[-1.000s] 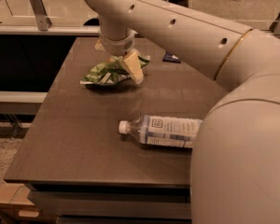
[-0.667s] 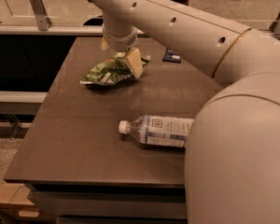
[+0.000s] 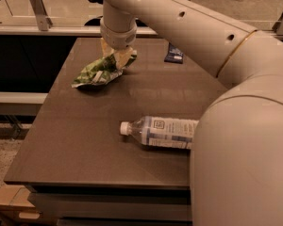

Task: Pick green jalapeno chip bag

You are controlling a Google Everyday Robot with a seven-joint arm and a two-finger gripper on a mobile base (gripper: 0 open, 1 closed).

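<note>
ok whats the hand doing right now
hand: at the right end of the green jalapeno chip bag; grip cannot be told

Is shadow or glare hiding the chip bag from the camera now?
Camera view: warm, dim light, no glare on the green jalapeno chip bag; a dark shadow lies under it; the gripper, at its right end, covers that end; the arm blocks the base of the water bottle.
</note>
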